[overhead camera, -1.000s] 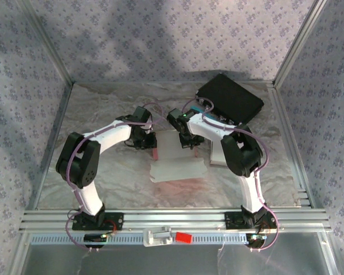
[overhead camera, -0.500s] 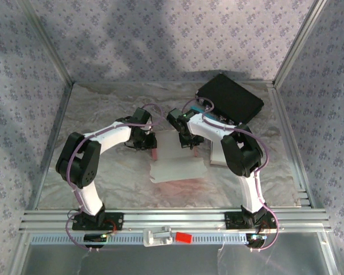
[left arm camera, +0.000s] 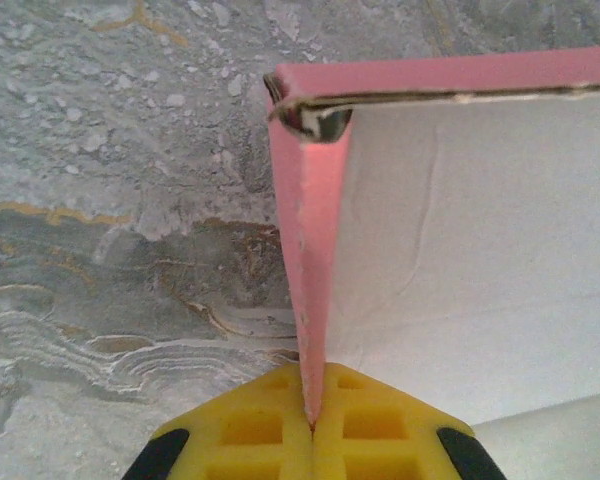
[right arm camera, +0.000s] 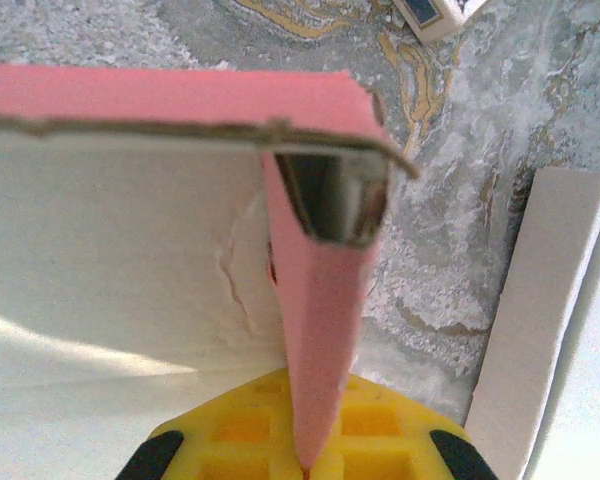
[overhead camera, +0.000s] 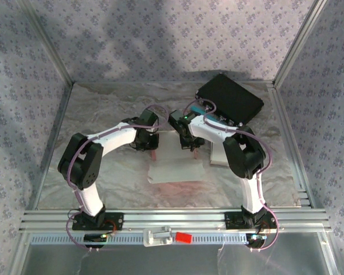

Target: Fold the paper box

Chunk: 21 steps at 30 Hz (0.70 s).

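Viewing from wrists, left pincer (left arm camera: 312, 428) and right pincer (right arm camera: 306, 455) clamp paper box (left arm camera: 460, 230) walls.

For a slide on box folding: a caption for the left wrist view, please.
Left gripper shut on the pink side flap of the paper box, above the marbled table.

Left wrist view's right edge cuts off the paper box (left arm camera: 460, 250).

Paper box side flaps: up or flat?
Up: left flap and right flap stand on edge, pinched in the left tool and right tool.
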### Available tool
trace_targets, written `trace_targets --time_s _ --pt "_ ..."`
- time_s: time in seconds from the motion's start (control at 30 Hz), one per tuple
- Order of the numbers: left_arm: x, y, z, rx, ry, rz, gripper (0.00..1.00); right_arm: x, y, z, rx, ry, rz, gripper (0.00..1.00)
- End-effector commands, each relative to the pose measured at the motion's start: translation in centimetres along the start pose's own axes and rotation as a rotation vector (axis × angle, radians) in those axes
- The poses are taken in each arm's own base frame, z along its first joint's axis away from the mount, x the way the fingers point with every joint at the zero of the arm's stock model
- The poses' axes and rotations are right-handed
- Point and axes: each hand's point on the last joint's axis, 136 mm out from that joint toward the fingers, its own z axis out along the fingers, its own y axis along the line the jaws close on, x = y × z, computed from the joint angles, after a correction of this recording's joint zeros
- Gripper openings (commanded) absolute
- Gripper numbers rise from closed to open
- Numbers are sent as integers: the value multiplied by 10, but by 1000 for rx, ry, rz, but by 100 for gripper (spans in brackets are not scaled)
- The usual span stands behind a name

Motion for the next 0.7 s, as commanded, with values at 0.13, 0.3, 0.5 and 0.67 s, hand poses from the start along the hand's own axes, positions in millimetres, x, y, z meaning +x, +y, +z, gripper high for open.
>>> trace_targets --time_s 0.13,0.3,0.5,0.67 --pt "6 21 -7 -269 -34 -37 0 4 11 -13 -41 -26 55 0" --pt "8 21 -4 -275 -55 -93 0 10 15 -8 -67 -5 70 0" --pt "-1 1 -1 -145 -95 -91 9 11 18 -7 -99 -2 63 0" --pt "-3 2 2 -139 -85 -89 14 14 17 -5 -99 5 63 0"
